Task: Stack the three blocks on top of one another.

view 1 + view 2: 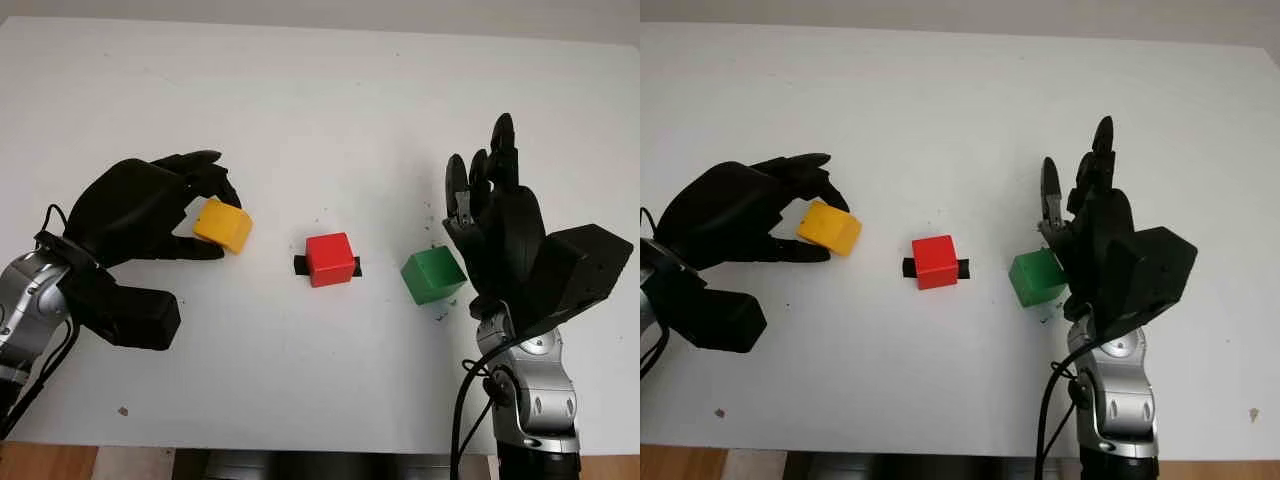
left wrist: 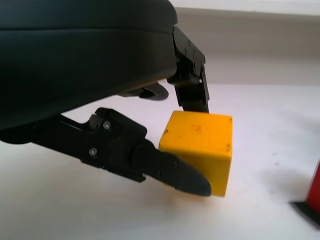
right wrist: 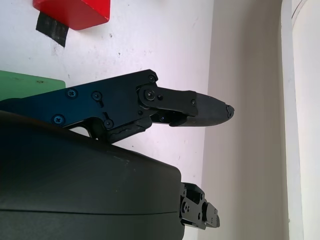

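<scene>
Step in hand: first pick. Left robot hand [image 1: 165,215] at 9 o'clock on the white desk [image 1: 330,90], fingers pinched on the yellow cube block [image 1: 223,225]; the block looks tilted, possibly just off the surface, can't confirm. Small red cube block [image 1: 330,259] sits dead centre on a strip of black tape [image 1: 299,265]. Green cube block [image 1: 432,275] at 3 o'clock of the red one, apart from it. Right robot hand [image 1: 490,215] just beside the green block, open, holding nothing. Nothing stacked yet. Next, by my read: carry yellow toward 3 o'clock, square it over red, release only once it's seated flat.
</scene>
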### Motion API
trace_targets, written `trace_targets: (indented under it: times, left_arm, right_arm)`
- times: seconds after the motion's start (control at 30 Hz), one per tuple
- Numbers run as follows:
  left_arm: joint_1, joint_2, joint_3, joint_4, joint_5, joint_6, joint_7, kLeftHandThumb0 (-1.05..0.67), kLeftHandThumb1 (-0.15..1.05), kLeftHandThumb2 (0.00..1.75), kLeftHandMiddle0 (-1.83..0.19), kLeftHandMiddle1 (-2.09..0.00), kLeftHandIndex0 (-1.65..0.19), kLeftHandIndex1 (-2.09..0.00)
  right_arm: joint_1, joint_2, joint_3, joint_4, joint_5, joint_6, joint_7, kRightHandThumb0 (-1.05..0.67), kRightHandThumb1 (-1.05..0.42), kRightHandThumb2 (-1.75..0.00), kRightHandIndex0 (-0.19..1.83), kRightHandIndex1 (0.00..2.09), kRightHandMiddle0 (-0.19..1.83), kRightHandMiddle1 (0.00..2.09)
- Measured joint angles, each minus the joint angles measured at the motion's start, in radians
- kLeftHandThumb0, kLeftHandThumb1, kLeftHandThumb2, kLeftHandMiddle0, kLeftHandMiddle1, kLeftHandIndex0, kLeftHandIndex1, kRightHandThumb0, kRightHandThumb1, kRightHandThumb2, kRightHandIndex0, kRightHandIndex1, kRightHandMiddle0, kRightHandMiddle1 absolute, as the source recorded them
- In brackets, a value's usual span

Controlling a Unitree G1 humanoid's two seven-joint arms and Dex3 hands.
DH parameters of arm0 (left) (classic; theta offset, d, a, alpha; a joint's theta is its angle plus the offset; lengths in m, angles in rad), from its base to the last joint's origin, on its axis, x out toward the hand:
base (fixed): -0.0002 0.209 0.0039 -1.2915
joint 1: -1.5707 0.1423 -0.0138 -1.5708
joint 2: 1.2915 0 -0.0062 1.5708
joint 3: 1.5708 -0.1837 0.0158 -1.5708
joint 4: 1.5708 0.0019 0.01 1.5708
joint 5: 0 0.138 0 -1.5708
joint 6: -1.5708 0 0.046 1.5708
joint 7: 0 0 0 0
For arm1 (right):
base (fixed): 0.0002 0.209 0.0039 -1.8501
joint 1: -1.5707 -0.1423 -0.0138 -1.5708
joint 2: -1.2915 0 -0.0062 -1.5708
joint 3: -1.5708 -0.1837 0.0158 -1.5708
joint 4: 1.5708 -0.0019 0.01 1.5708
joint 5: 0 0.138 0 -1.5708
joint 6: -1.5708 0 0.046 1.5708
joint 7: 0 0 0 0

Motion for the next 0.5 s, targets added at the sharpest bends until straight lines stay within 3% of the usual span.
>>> trace_targets:
  times: [0.1, 0.2, 0.33, 0.5]
  left_arm:
    - [-0.049, 0.001, 0.011, -0.002, -0.074, 0.001, -0.072, -0.48, 1.05, 0.08, -0.38, -0.06, -0.33, -1.43]
    - [-0.107, 0.005, 0.015, -0.006, -0.129, 0.016, -0.153, -0.47, 1.05, 0.07, -0.36, -0.05, -0.34, -1.34]
    - [-0.202, 0.003, 0.013, -0.038, -0.265, 0.126, -0.347, -0.42, 1.03, 0.05, -0.38, -0.06, -0.45, -1.12]
    - [-0.278, -0.035, 0.013, -0.064, -0.405, 0.24, -0.482, -0.42, 1.04, 0.06, -0.45, -0.07, -0.49, -1.16]
  right_arm:
    - [-0.001, 0.0, 0.0, -0.001, -0.001, 0.014, -0.005, -0.6, -1.05, -0.47, -0.18, 0.03, -0.18, 0.05]
    - [-0.001, 0.001, -0.001, -0.009, 0.0, 0.038, -0.012, -0.57, -1.05, -0.46, -0.19, 0.03, -0.17, 0.05]
    - [-0.003, 0.006, 0.0, -0.027, 0.004, 0.05, -0.019, -0.56, -1.05, -0.46, -0.19, 0.03, -0.18, 0.05]
    - [-0.004, 0.007, 0.006, -0.027, 0.003, 0.051, -0.017, -0.58, -1.05, -0.47, -0.19, 0.02, -0.18, 0.05]
